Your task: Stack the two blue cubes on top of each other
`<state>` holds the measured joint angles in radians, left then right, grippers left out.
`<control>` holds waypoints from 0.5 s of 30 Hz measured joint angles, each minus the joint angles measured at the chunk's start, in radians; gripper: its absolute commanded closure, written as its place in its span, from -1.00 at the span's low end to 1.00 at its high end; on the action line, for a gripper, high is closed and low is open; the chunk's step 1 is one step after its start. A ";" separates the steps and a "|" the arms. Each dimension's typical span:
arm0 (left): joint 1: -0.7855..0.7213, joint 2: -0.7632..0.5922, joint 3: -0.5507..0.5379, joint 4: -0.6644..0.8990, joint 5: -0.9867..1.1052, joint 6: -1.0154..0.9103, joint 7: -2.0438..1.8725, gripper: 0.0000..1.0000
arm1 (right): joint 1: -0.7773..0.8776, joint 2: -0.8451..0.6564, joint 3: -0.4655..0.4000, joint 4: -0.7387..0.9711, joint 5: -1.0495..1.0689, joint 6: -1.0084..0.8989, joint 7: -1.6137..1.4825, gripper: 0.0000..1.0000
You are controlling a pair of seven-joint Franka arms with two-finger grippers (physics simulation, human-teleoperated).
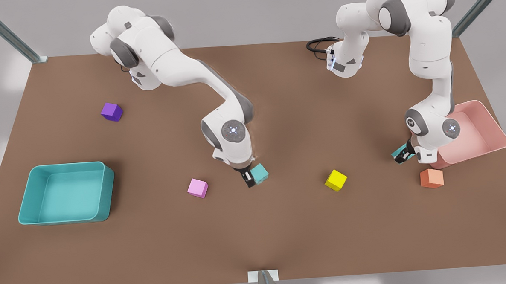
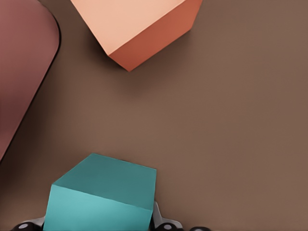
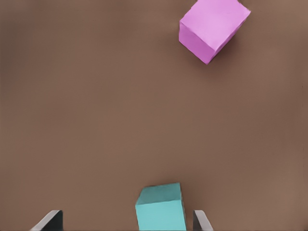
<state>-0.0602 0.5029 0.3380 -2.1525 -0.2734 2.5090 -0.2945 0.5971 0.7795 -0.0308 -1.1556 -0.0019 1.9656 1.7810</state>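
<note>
One blue cube (image 1: 260,173) rests on the brown table near the middle. My right gripper (image 1: 250,179) is above it and open; the right wrist view shows the cube (image 3: 160,207) between the wide-spread fingers (image 3: 49,220), closer to one side, with my right gripper (image 3: 126,222) not touching it. The other blue cube (image 1: 399,150) is tilted and clamped in my left gripper (image 1: 404,155), low over the table by the pink tray. In the left wrist view that cube (image 2: 103,192) sits between the fingertips (image 2: 166,225) of my left gripper (image 2: 98,227).
An orange cube (image 1: 432,178) lies just in front of the left gripper, beside a pink tray (image 1: 493,125). A yellow cube (image 1: 336,179) and a pink cube (image 1: 198,188) flank the middle. A purple cube (image 1: 111,111) and a teal tray (image 1: 106,195) are at the front view's left.
</note>
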 measured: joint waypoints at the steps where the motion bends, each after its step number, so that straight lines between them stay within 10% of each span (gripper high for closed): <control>1: -0.006 -0.005 -0.001 0.000 0.002 0.000 -0.007 -0.20 | -0.093 -0.003 -0.009 -0.013 -0.021 -0.085 -0.084 -1.00; 9: -0.129 -0.212 -0.094 0.048 0.021 -0.186 -0.052 -0.21 | -0.313 -0.628 -0.029 -0.291 -0.222 -0.402 -0.768 -1.00; 15: -0.407 -0.082 -0.336 0.448 0.083 -0.373 -0.148 -0.21 | -0.384 -0.637 -0.037 -0.361 -0.144 -0.367 -1.061 -1.00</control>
<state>-0.4673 0.4209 0.0017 -1.7041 -0.1909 2.1361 -0.4421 0.2132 0.1424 -0.0682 -1.5162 -0.1464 1.5983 0.7204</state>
